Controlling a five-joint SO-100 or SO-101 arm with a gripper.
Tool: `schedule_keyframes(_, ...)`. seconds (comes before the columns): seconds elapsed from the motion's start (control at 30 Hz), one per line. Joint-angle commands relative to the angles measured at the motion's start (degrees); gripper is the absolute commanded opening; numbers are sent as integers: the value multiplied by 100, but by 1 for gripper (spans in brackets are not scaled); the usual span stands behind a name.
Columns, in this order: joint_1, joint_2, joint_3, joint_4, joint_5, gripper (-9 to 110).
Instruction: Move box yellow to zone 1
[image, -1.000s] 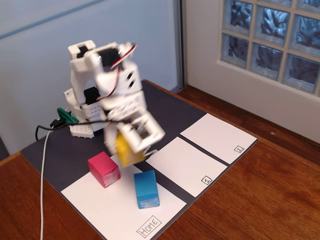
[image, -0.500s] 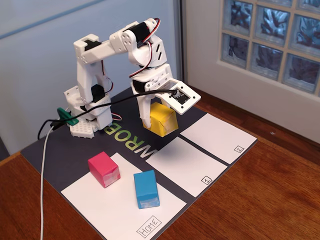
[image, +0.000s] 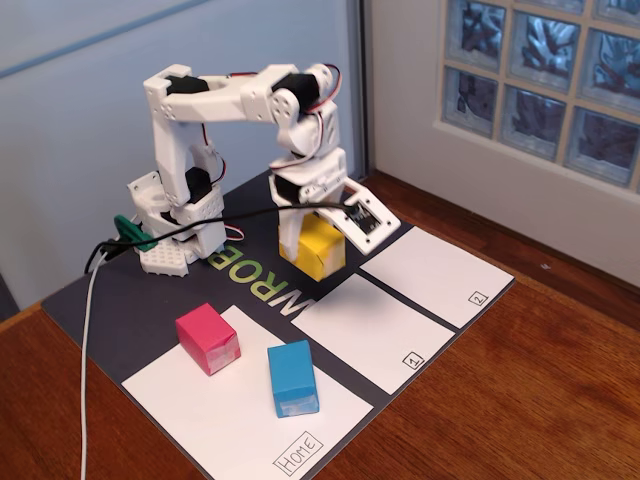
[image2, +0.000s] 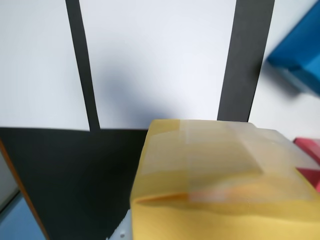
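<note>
The yellow box (image: 322, 246) hangs in the air above the dark mat, at the far edge of zone 1 (image: 372, 330), the white sheet with a boxed "1" in its near right corner. My gripper (image: 312, 240) is shut on the yellow box from above. In the wrist view the yellow box (image2: 225, 180) fills the lower right, its paler taped end facing the camera. Beyond it lies the white sheet of zone 1 (image2: 160, 60), between two dark strips. My fingers are mostly hidden behind the box there.
A pink block (image: 208, 338) and a blue block (image: 292, 377) stand on the "Home" sheet (image: 240, 410). The sheet marked "2" (image: 437, 273) lies to the right of zone 1. The arm's base (image: 175, 240) and a cable (image: 88, 330) are at the left.
The arm has lifted the yellow box from the Home sheet and carried it back and rightward. Over the last half second it settled slightly lower and the wrist turned.
</note>
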Motion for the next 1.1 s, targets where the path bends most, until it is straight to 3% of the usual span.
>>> schedule_keyframes(0.0,70,-53,-18,-299,62,-1)
schedule_keyframes(1.07,-141,-1485,281,-2558,202,-1)
